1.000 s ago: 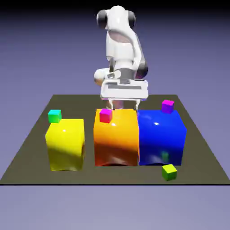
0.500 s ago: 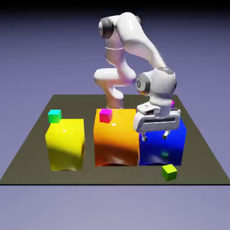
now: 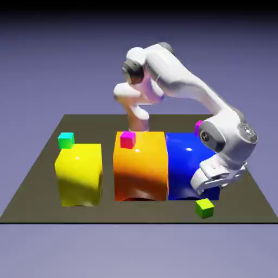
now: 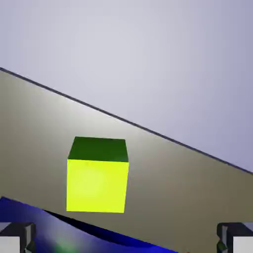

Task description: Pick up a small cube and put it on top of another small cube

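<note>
Hand view: gripper wide apart, lime cube ahead, unheld.

Glossy blue block; matt lime cube.

Lime small cube; yellow, orange, blue blocks; white arm.

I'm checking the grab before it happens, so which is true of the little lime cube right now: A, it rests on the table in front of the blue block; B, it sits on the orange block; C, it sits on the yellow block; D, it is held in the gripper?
A: the lime cube lies on the table in front of the blue block, with the gripper open and apart from it.
</note>
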Robot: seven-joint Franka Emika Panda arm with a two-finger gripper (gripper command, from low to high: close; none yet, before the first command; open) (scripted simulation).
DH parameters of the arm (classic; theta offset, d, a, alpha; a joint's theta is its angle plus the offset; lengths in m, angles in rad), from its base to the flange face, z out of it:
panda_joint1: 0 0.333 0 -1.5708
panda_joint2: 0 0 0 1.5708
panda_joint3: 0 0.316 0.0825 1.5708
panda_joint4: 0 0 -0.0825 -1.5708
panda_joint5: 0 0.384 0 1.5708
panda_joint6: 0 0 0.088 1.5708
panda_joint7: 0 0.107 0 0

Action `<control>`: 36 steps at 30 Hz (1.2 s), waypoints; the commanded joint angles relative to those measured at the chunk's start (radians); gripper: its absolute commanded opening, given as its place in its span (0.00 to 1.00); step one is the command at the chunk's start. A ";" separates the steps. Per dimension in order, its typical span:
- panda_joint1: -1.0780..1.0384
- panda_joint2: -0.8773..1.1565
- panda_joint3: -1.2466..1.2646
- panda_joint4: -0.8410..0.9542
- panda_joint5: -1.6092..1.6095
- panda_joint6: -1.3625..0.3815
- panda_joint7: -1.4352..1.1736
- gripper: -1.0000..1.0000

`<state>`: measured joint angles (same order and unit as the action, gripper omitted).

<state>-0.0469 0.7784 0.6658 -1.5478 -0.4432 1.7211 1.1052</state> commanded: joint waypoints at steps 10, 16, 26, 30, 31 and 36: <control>-0.016 0.362 0.179 0.339 -0.119 -0.354 0.098 0.50; -0.047 0.446 0.213 0.341 -0.156 -0.375 0.134 0.50; -0.041 0.445 0.214 0.359 -0.154 -0.388 0.130 0.00; -0.015 0.352 0.148 0.349 -0.105 -0.434 0.086 0.00; -0.014 0.315 0.120 0.322 -0.089 -0.436 0.073 0.00; -0.006 0.134 -0.020 0.192 -0.009 -0.442 0.006 0.00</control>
<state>-0.0530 0.9126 0.6458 -1.3560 -0.4506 1.2795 1.1120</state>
